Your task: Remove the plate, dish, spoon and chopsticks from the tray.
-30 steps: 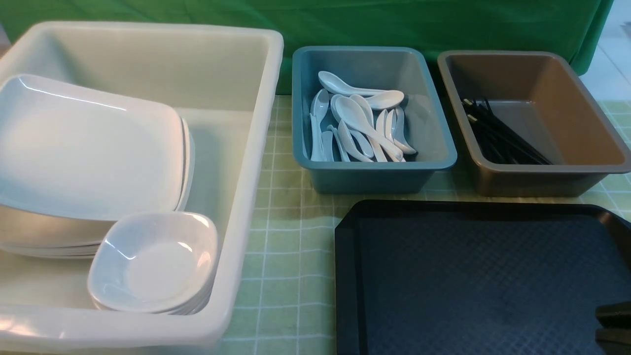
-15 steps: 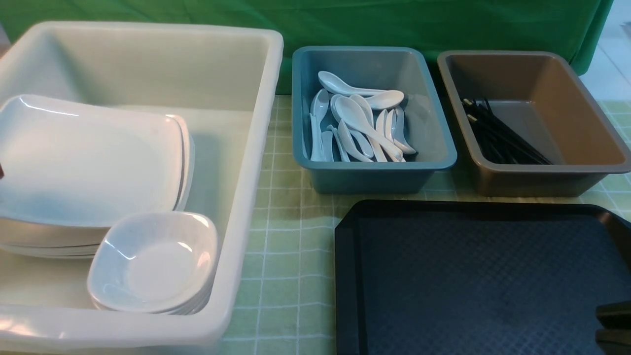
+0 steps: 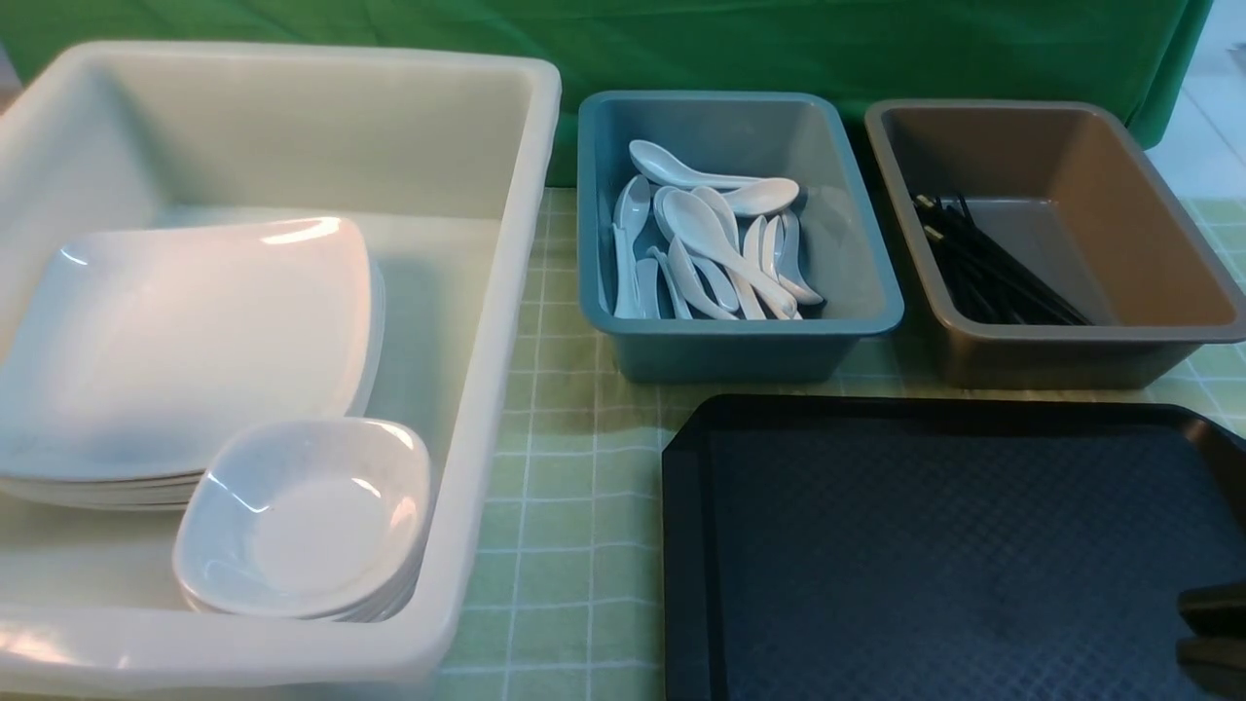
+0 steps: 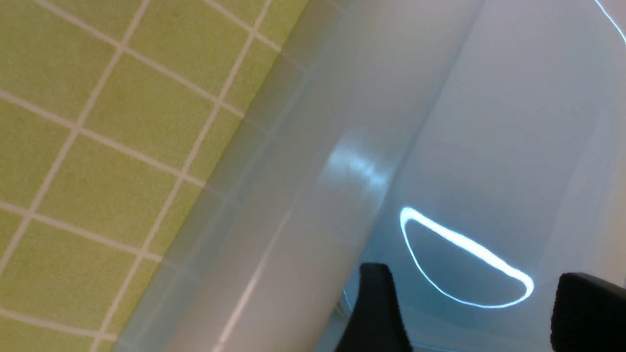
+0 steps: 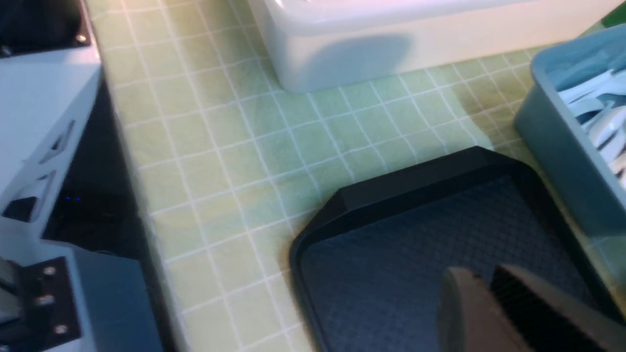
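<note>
1. My view opens on a green checked tablecloth (image 3: 565, 506) with a green drape (image 3: 779, 49) at the back.
2. My right gripper (image 5: 494, 298) hangs with its jaws nearly together, empty, over the big black cross-hatched tray (image 3: 934, 555); my left gripper (image 4: 469, 313) stands wide, empty.
3. The large glossy white plate (image 3: 185, 341) lies flat on a stack in the white tub (image 3: 487, 389); the white soup spoons (image 3: 711, 243) and black chopsticks (image 3: 993, 268) point away from me.

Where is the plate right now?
In the front view the plate lies atop the plate stack inside the big white tub on the left, just behind the stacked small dishes.
</note>
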Controlling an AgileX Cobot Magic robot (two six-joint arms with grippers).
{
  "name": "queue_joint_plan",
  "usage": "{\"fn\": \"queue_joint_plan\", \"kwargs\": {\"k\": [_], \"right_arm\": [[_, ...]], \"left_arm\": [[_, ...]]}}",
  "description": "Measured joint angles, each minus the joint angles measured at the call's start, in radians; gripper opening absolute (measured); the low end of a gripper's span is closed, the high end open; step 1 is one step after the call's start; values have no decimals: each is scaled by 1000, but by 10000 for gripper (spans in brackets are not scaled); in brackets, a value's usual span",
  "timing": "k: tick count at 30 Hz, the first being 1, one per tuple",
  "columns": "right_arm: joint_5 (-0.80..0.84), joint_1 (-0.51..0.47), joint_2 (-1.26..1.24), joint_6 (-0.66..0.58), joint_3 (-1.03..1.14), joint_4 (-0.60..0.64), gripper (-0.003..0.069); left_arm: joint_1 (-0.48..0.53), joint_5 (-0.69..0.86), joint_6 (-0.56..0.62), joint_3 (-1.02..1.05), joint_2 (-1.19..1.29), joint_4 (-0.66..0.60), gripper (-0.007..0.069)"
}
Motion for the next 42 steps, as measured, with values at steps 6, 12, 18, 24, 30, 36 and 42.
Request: {"fn": "queue_joint_plan", "kwargs": {"k": [6, 12, 18, 24, 30, 36, 42], "right_arm": [[101, 0, 0, 97, -15, -183, 71], [162, 0, -49, 177, -53, -257, 6], [167, 0, -197, 318, -54, -259, -3], [71, 0, -357, 388, 41, -292, -3], [-324, 0, -482, 463, 363, -397, -3], [-703, 0, -471, 473, 561, -418, -3], [-901, 0, -443, 477, 603, -418, -2]], "left_arm": [[-22, 91, -21, -49, -1, -45, 98], [-177, 122, -22, -77, -38, -44, -12], [-396, 131, -22, -79, -60, 40, -13], [-522, 127, -22, -79, -61, 71, -13], [-591, 97, -22, -79, -61, 74, -13], [-595, 89, -22, -79, -61, 67, -13], [-595, 87, -22, -79, -61, 67, -13]]}}
